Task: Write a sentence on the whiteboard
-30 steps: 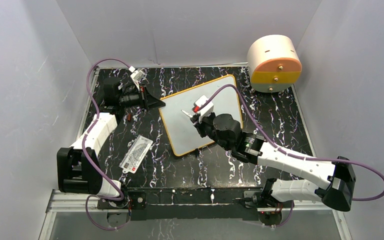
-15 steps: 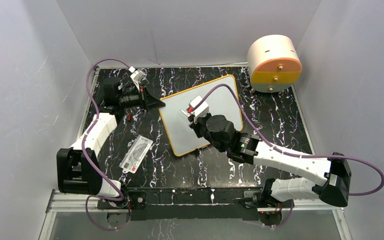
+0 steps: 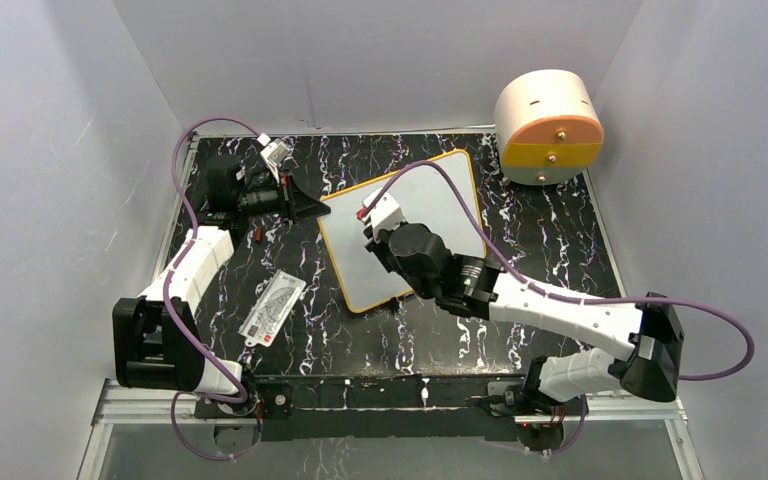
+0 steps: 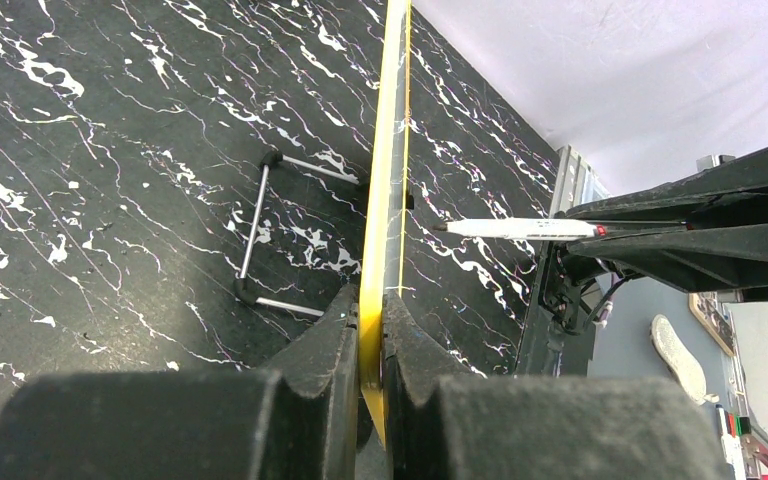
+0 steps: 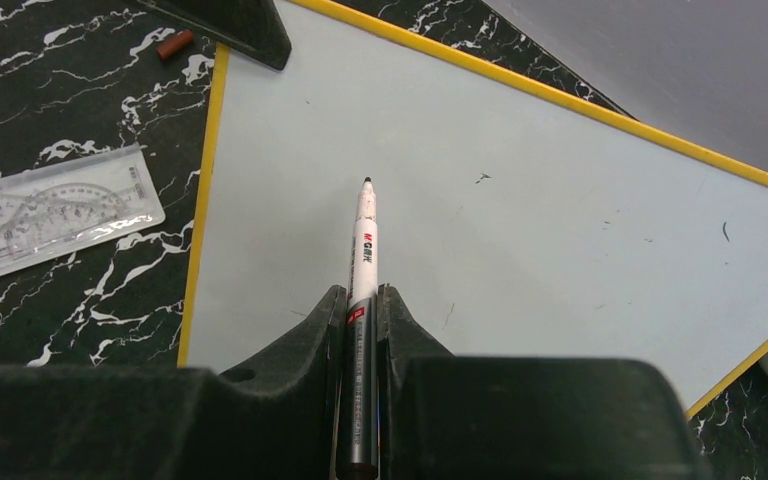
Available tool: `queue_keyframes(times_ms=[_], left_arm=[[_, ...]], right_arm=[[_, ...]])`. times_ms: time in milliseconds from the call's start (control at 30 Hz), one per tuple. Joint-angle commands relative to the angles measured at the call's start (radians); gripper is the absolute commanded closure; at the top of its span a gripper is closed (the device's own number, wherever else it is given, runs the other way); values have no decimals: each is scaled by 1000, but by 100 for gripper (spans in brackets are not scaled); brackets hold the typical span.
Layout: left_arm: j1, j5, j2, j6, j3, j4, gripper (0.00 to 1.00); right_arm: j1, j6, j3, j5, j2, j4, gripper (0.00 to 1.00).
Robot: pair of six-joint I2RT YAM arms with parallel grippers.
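Observation:
The whiteboard (image 3: pixel 355 258), white with an orange-yellow frame, stands tilted at the table's middle. My left gripper (image 3: pixel 312 207) is shut on its left edge; in the left wrist view the jaws (image 4: pixel 372 310) pinch the yellow frame (image 4: pixel 385 150) edge-on. My right gripper (image 3: pixel 366 220) is over the board's upper left part, shut on a white marker (image 5: pixel 364 240) with its dark tip pointing at the board face (image 5: pixel 560 230). In the left wrist view the marker (image 4: pixel 520 228) tip sits just off the board. No sentence shows on the board, only a few small specks.
A clear printed plastic ruler card (image 3: pixel 272 308) lies left of the board, also in the right wrist view (image 5: pixel 50 215). A small red-brown cap (image 3: pixel 258 235) lies near the left gripper. A round cream-and-orange drum (image 3: pixel 548 125) stands at the back right. The board's wire foot (image 4: pixel 260 230) rests behind it.
My right arm has moved the marker only a little, over the board's upper left part. The left gripper and the board have not moved.

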State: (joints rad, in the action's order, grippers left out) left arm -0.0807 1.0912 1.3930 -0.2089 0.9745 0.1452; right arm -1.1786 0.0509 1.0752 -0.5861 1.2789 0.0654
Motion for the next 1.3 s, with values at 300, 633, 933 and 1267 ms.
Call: queue_keyframes(times_ms=[300, 633, 933, 1267], left_arm=[[-8, -45, -39, 55, -11, -38, 100], [-11, -46, -36, 54, -12, -39, 100], [-14, -46, -35, 55, -10, -41, 100], [-16, -45, -30, 55, -10, -40, 100]], right_arm=[[-23, -18, 188, -55, 123, 30, 100], [-79, 15, 235, -120, 155, -2, 100], [-78, 3, 233, -140, 184, -45, 100], [-80, 6, 231, -139, 188, -86, 100]])
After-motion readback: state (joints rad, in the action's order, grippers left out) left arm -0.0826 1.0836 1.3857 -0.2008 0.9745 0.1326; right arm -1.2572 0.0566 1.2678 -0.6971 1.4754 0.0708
